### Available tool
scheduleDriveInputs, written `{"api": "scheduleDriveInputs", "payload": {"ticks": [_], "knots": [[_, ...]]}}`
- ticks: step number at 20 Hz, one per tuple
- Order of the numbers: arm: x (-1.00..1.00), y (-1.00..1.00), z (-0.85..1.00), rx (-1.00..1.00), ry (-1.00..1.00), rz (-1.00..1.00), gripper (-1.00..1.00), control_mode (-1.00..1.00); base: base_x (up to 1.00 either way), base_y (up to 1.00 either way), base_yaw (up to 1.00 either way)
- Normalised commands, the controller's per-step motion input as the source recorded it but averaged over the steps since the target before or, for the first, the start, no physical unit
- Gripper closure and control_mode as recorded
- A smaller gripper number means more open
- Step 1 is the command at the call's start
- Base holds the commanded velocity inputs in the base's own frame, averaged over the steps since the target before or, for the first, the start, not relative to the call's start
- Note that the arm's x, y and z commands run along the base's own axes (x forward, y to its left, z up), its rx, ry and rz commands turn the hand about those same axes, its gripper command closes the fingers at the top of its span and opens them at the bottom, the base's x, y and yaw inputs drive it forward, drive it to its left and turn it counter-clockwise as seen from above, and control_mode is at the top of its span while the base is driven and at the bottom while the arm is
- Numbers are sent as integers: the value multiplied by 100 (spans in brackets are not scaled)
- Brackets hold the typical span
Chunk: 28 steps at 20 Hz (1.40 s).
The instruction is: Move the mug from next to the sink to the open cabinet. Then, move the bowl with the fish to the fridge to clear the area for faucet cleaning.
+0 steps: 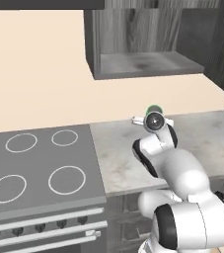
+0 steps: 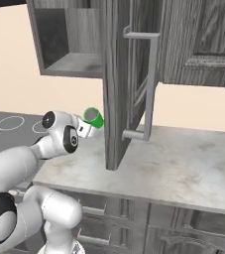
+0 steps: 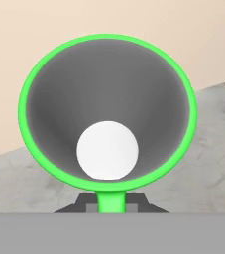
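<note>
Mug (image 2: 93, 118) pinched by its handle in end effector (image 3: 110, 198), lifted above table (image 2: 183, 168); likely light, rigid, smooth, prone to swivelling; open cabinet (image 2: 72, 64) above

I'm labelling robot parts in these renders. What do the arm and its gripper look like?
The arm is made of glossy white rounded segments with dark, near-black bands at the joints. A round dark disc with a pale centre caps the wrist. The gripper is a small white block; in the hand view its dark fingertips show at the bottom.
</note>
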Motion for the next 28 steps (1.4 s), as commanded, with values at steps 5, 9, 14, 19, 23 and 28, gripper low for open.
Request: {"api": "scheduleDriveInputs", "payload": {"ticks": [5,9,14,19,23,28], "knots": [[0,0,0,0,0,0,100,100,71,42,-11],[0,0,0,0,0,0,100,100,100,2,0],[65,1,71,0,4,1,100,-100,20,0,0],[18,13,100,-1,16,0,100,-100,0,0,0],[-27,21,100,-4,1,0,100,-100,0,0,0],[-4,0,84,1,-1,6,100,-100,0,0,0]]}}
